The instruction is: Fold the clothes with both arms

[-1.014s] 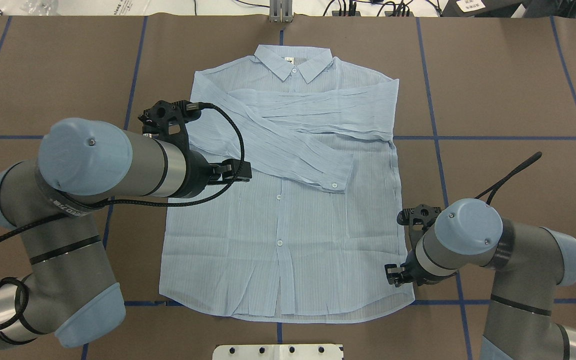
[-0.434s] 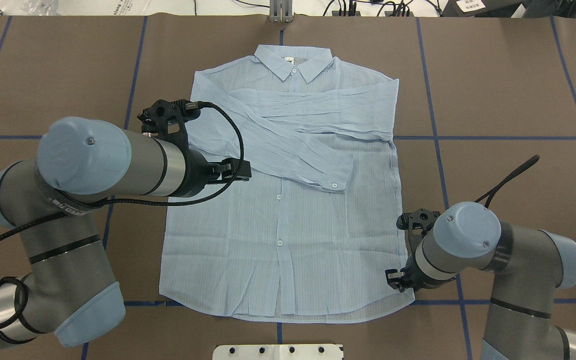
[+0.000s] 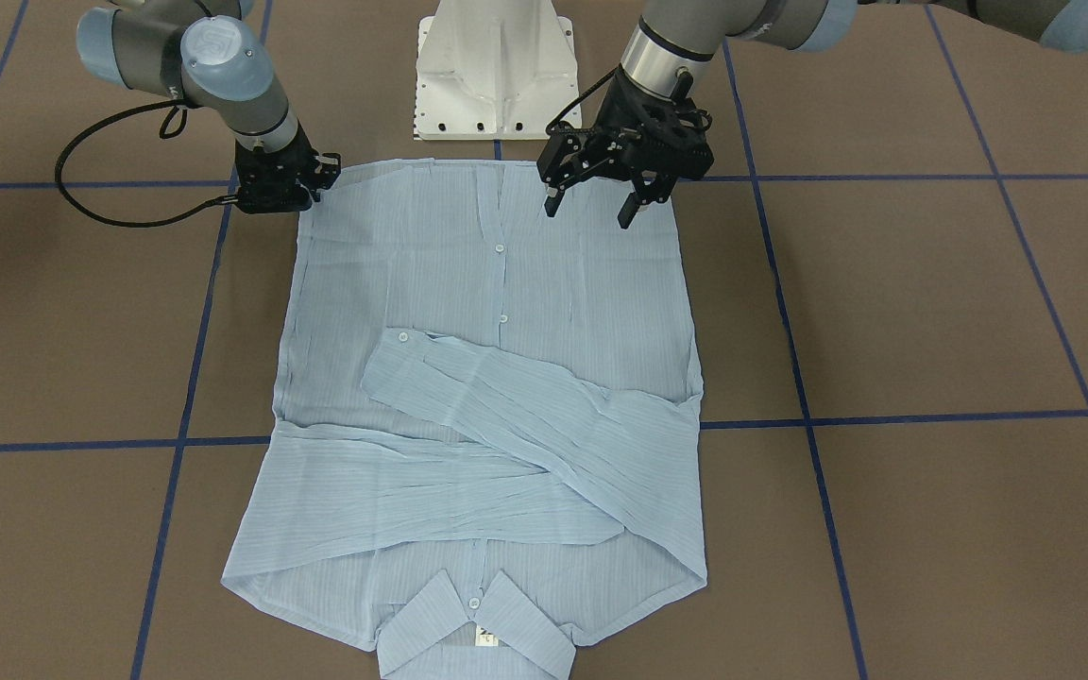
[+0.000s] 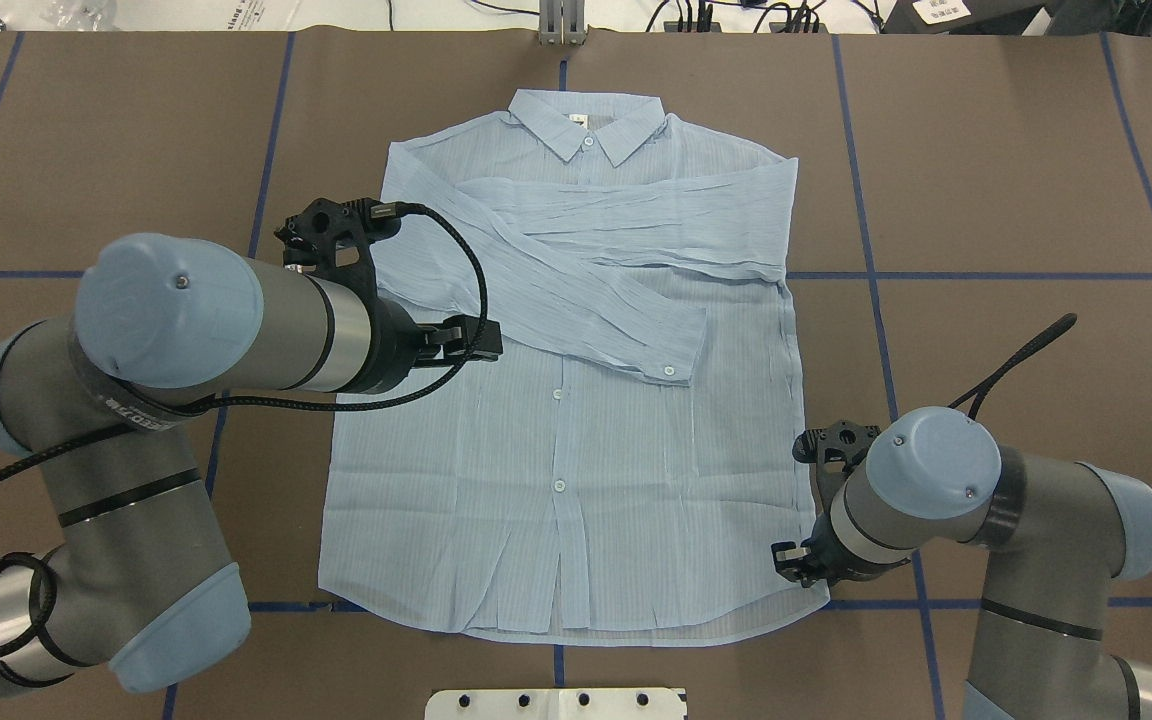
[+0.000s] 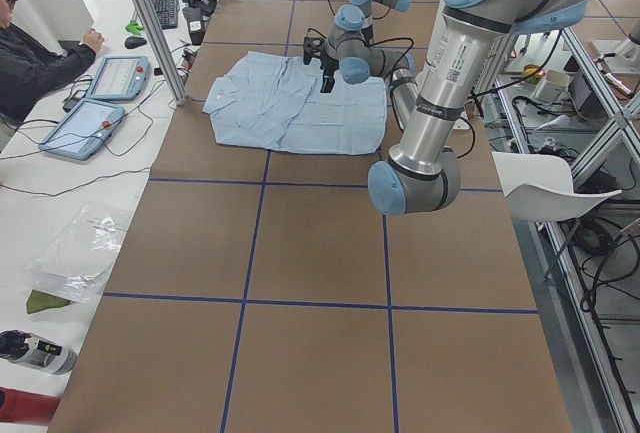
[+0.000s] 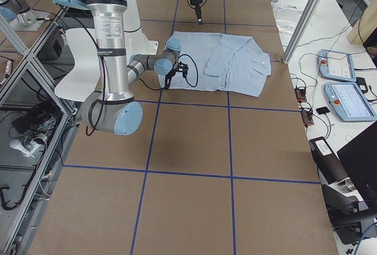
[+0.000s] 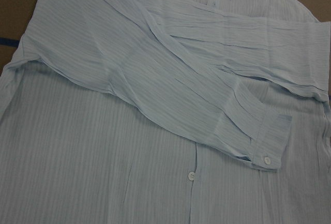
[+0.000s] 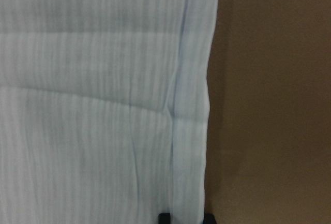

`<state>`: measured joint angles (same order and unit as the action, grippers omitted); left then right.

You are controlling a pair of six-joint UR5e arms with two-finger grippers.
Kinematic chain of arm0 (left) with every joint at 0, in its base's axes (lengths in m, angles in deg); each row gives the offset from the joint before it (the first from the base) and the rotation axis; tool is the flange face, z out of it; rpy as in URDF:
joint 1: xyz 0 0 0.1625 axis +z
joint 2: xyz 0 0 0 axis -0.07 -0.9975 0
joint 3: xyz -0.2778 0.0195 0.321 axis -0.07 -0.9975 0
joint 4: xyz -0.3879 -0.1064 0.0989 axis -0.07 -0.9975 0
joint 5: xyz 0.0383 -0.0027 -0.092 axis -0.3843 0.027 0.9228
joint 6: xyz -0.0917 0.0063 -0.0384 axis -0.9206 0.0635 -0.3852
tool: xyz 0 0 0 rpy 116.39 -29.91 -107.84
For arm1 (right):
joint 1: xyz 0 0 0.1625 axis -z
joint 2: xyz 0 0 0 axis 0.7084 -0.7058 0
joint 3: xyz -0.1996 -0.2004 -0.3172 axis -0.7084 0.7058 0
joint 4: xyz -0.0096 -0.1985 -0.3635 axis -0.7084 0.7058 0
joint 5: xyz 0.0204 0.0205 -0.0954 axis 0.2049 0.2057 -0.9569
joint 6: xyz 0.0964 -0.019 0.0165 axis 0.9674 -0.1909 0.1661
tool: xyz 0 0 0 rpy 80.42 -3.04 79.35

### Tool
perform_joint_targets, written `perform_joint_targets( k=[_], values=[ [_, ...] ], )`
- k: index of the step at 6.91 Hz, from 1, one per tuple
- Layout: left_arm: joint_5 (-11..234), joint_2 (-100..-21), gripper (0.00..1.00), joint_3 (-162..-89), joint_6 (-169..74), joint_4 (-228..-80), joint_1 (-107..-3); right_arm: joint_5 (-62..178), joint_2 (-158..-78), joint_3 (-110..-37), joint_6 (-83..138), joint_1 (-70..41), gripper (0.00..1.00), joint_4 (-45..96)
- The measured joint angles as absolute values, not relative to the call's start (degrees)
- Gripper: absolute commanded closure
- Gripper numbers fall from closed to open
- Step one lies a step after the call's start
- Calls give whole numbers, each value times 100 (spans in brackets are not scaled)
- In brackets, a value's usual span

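The pale blue striped shirt [image 4: 576, 450] lies flat and buttons up on the brown table, collar away from me, with both sleeves folded across the chest [image 3: 506, 444]. My left gripper [image 3: 589, 215] is open and empty and hovers above the shirt, just left of its middle. Its wrist view shows the crossed sleeves and a cuff [image 7: 266, 141]. My right gripper [image 3: 303, 194] is low at the shirt's right side edge near the hem corner [image 4: 791, 562]. In the right wrist view its fingertips [image 8: 164, 217] stand a little apart, either side of that edge [image 8: 199, 131].
The white pedestal base [image 3: 495, 71] stands just behind the hem. Blue tape lines [image 4: 876, 300] cross the table cover. A metal post [image 4: 561, 25] stands at the far edge. An operator [image 5: 30, 63] and tablets [image 6: 347, 99] are beyond the collar side.
My right arm has moved slightly towards the hem along the shirt's right edge. My left arm and the shirt have stayed still.
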<state>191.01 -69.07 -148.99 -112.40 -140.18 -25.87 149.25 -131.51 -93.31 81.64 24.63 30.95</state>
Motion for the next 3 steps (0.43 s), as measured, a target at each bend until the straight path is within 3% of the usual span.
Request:
perform_joint_targets(
  k=[1,2,3],
  values=[
    [19101,-6907,0,-14902,-11240,-14019,-2586,14925,-13167,-9340,8164,2463,80,3095],
    [19101,-6907,0,-14905,-11240,-14018,-2582,14929,-13180,-9351,8164,2464,100,3095],
    [19101,-6907,0,-14905,-11240,-14018,-2581,14951,-13189,-9358,8164,2463,100,3097]
  ],
)
